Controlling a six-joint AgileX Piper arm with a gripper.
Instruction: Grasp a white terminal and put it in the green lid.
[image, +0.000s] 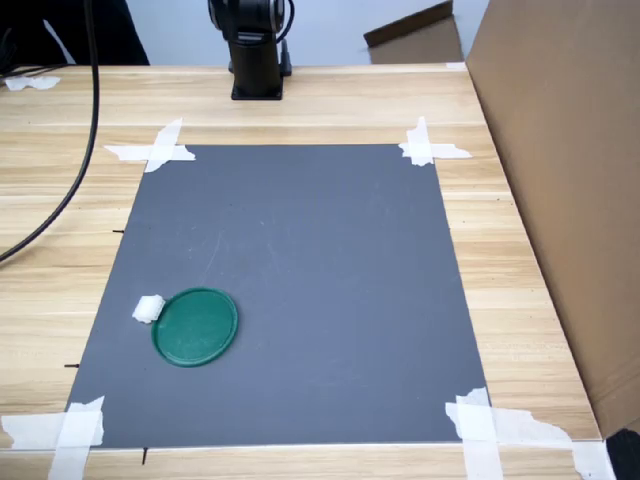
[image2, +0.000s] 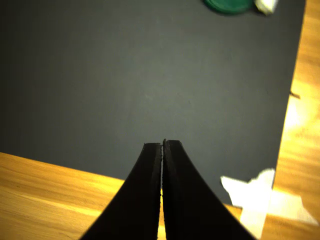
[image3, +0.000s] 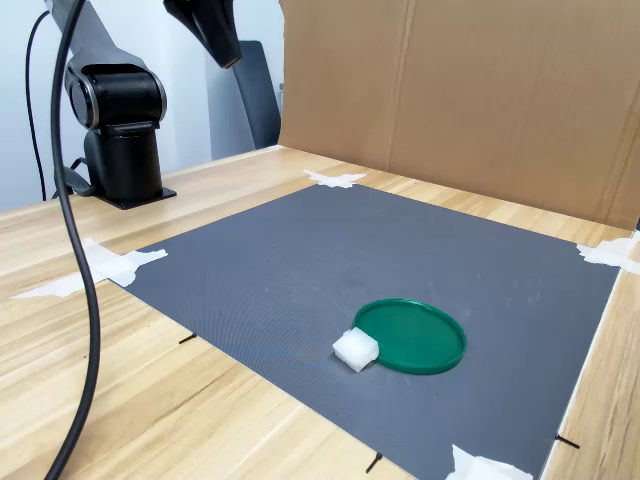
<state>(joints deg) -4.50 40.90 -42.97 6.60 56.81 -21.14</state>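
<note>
Closed and empty is how we find our black two-fingered gripper: in the wrist view its two dark fingers press flat against each other with only a hairline seam between them, and nothing is held. In the second exterior view we see the gripper raised high above the far part of the table, close to the black arm base. In the wrist view the tips hang over the dark grey rectangular mat near one of its edges, with a white masking-tape cross at the mat corner just beside them.

Well apart from the gripper, we find the small white blocky plastic terminal lying on the mat, near the edge at the first exterior view's left and toward the near corner. It touches the rim of the flat round dark-green plastic lid, on the side nearer that edge, and sits outside the lid, not in it. The second exterior view shows the same: the terminal rests against the lid.

The mat is taped at its four corners to the pale wooden table. A brown cardboard panel stands along the table edge at the first exterior view's right. A black cable hangs down over the table at the second exterior view's left.
</note>
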